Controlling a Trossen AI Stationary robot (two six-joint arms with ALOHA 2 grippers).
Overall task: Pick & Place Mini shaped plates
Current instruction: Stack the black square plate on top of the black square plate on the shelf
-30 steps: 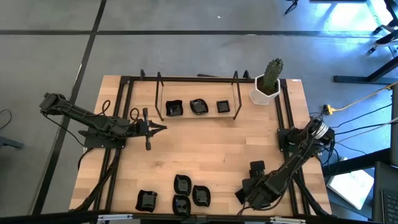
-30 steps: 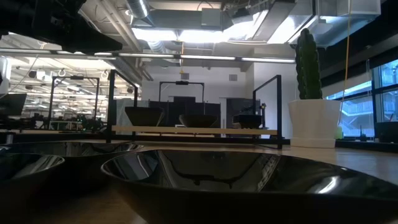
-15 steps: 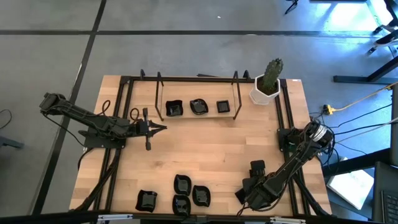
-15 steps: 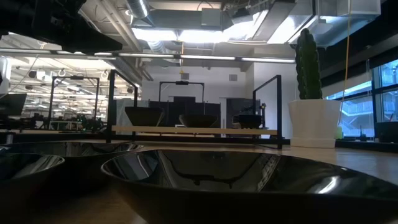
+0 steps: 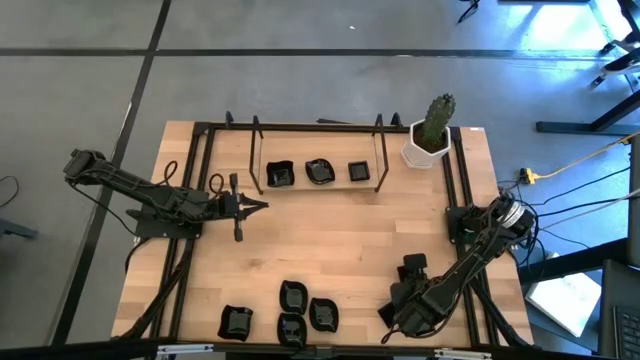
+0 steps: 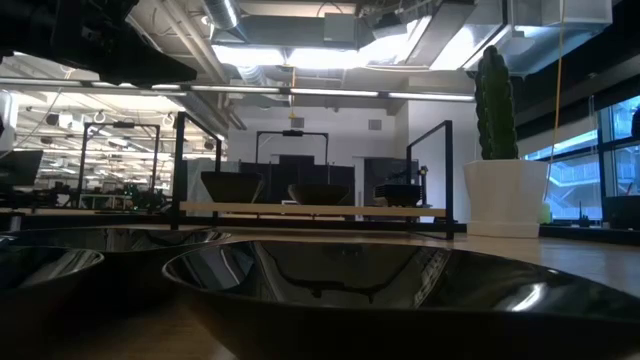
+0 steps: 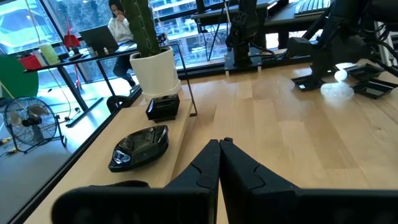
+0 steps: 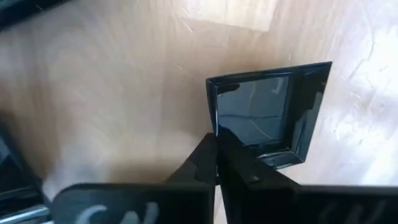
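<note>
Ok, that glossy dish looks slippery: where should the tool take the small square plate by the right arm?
Probably by its raised rim, midway along a straight side, from above, straddling the wall. The square plate lies flat on the table, so only its thin upright wall offers a pinch.

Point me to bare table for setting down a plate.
Free: the wide middle strip between the rack holding three plates and the near-edge plate cluster, bordered by left gripper and right gripper. Crowded: that cluster, and around the square plate.
</note>
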